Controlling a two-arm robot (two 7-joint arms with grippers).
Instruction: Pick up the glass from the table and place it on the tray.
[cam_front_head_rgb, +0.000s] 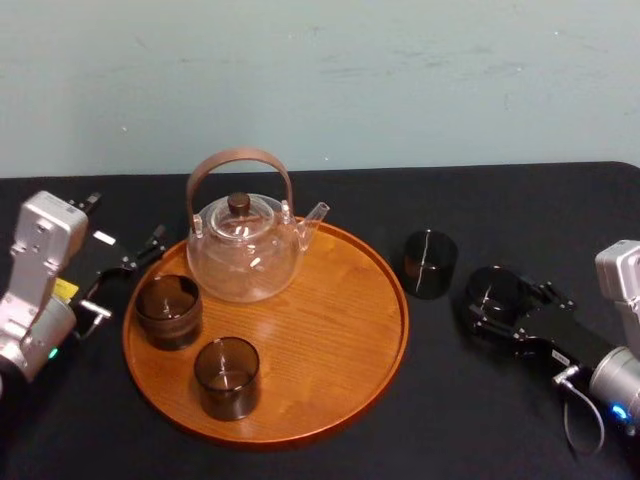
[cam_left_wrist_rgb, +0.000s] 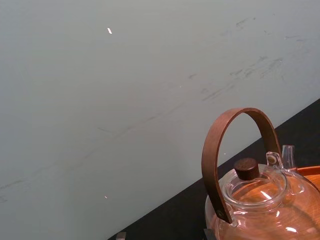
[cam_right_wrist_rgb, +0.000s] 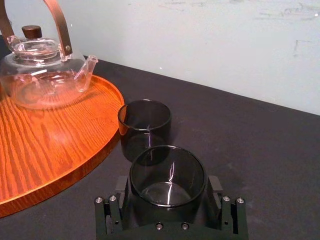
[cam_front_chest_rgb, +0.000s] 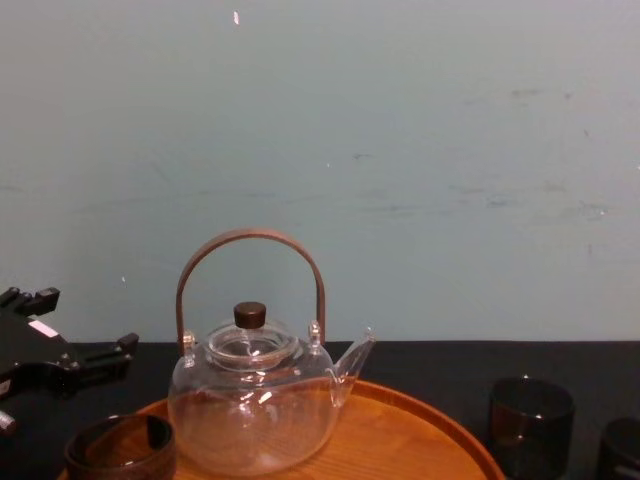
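One glass (cam_right_wrist_rgb: 167, 175) to grip, lift comes after.
My right hand (cam_front_head_rgb: 495, 297) is open around it, down on the surface (cam_front_head_rgb: 450, 400) right of the tray (cam_front_head_rgb: 340, 300); left hand (cam_front_head_rgb: 125, 275) idles, fingers spread. I'd lift, swing left, and clear the spare glass (cam_front_head_rgb: 430, 263) and rim.

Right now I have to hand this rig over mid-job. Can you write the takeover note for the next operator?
Right gripper: open around a glass, which looks to be on the table, right of the tray, not yet lifted.
Left gripper: idle beside the tray's left rim.
Done: rear glass and front glass sit on the tray near the teapot.
Left: close the right gripper on its glass and lift it onto the tray. The spare glass stands on the table just beside the tray's right rim.
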